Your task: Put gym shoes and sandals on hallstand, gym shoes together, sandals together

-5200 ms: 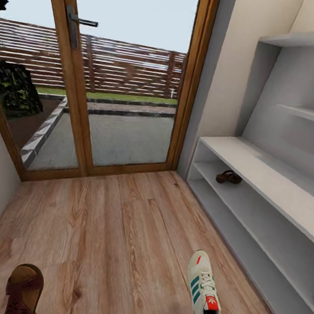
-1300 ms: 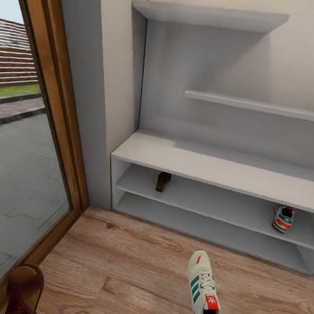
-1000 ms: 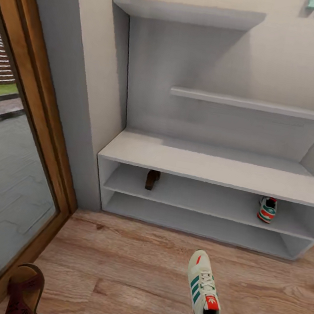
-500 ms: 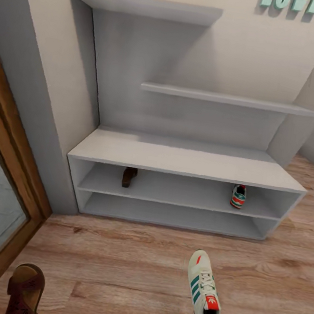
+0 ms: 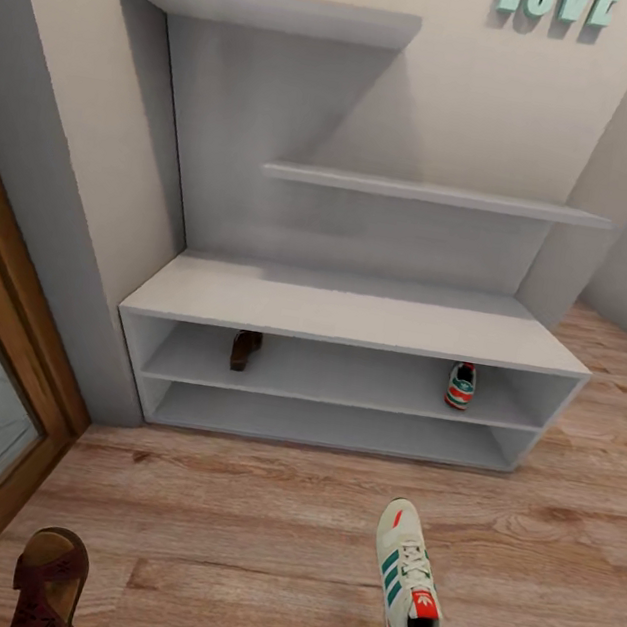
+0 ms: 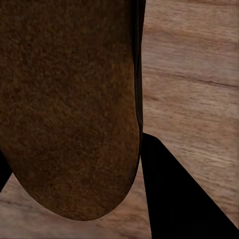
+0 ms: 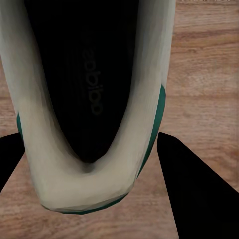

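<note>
The pale grey hallstand (image 5: 354, 315) stands straight ahead against the wall. On its upper open shelf a brown sandal (image 5: 244, 349) sits at the left and a gym shoe (image 5: 460, 385) at the right, far apart. My right gripper (image 7: 99, 174) is shut on the heel of the second gym shoe (image 5: 408, 582), held above the corridor floor (image 5: 268, 539) with its toe towards the rack. My left gripper (image 6: 84, 189) is shut on the second sandal (image 5: 53, 581), whose brown footbed (image 6: 69, 109) lies between the dark fingers (image 6: 174, 199).
A wooden door frame with glass (image 5: 8, 326) runs along the left side. Teal letters (image 5: 556, 0) hang on the wall above the rack. A wall corner (image 5: 615, 199) stands to the right of the rack, with more plank floor beyond it.
The whole view has swung right, from the glass door to facing the hallstand squarely. The gym shoe and sandal stay in my grippers at the same spots in view.
</note>
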